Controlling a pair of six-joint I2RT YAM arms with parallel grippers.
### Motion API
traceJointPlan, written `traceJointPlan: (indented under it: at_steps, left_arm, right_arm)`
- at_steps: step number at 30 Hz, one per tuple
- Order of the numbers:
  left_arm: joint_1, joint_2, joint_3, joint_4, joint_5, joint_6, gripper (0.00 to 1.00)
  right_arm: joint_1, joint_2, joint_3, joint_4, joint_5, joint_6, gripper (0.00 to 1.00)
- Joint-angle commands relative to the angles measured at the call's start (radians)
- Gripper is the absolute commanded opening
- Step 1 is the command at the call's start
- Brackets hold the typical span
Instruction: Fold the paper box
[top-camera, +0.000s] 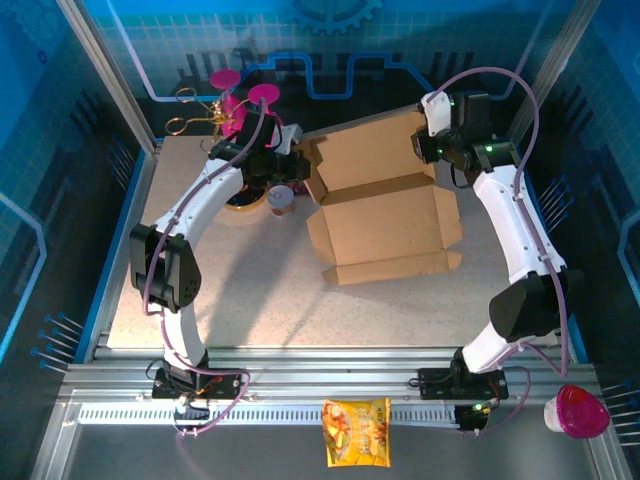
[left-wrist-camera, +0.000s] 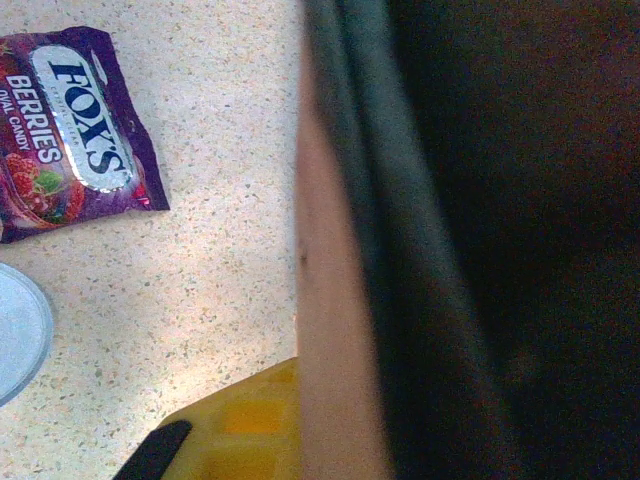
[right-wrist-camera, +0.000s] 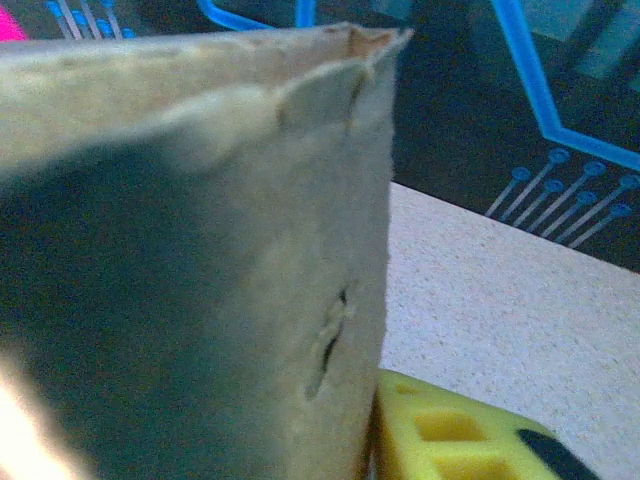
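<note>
Paper box (top-camera: 385, 225) lies toward the far right of the worktop (top-camera: 230, 300), half formed. Its base is flat, its far panel (top-camera: 370, 150) is lifted and leaning, and its side flaps splay out left and right.

My right gripper (top-camera: 428, 145) is at the far right corner of that panel. On the right wrist camera the panel (right-wrist-camera: 200, 280) stands hard against the inner face of one yellow finger (right-wrist-camera: 450, 430) and hides the other. I cannot tell whether the jaws are clamped on it or merely pressed to it.

My left gripper (top-camera: 292, 162) is at the box's far left flap. Its wrist camera has a cardboard edge (left-wrist-camera: 330, 330) right at the lens and one yellow finger (left-wrist-camera: 240, 420) below. I cannot tell its state either.

My worries from here:
- **Twisting:** if only one side has a true hold, the panel will probably twist instead of hinging on its crease, and the fold will come out skewed.
- **Sliding:** nothing pins the base, so a push could slide or turn the whole box.
- **Tearing:** the panel carries a small split (right-wrist-camera: 330, 345) near the right finger, and a hard pinch or pull could open it.
- **Clutter on the left:** a small cup (top-camera: 282, 200) and a purple candy packet (left-wrist-camera: 70, 130) sit just beside the left gripper, so a careless sweep could knock the cup over.
</note>
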Motion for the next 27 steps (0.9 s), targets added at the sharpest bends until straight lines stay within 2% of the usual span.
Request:
traceJointPlan:
  at_steps: [1,5,15,27]
  left_arm:
    - [-0.013,-0.046,0.064,-0.028,-0.007,0.021,0.0]
    - [-0.035,-0.034,0.109,-0.09,-0.093,0.005,0.0]
    - [-0.09,-0.023,0.149,-0.211,-0.36,-0.159,0.0]
    - [-0.097,0.016,0.241,-0.314,-0.394,-0.216,0.0]
  right_arm:
    - [0.045,0.013,0.048,-0.014,0.174,0.002,0.17]
    - [0.087,0.042,0.092,-0.065,0.346,0.021,0.01]
    - [0.139,0.155,0.249,-0.307,0.726,0.22,0.0]
    - [0.181,0.155,0.241,-0.338,0.746,0.221,0.0]
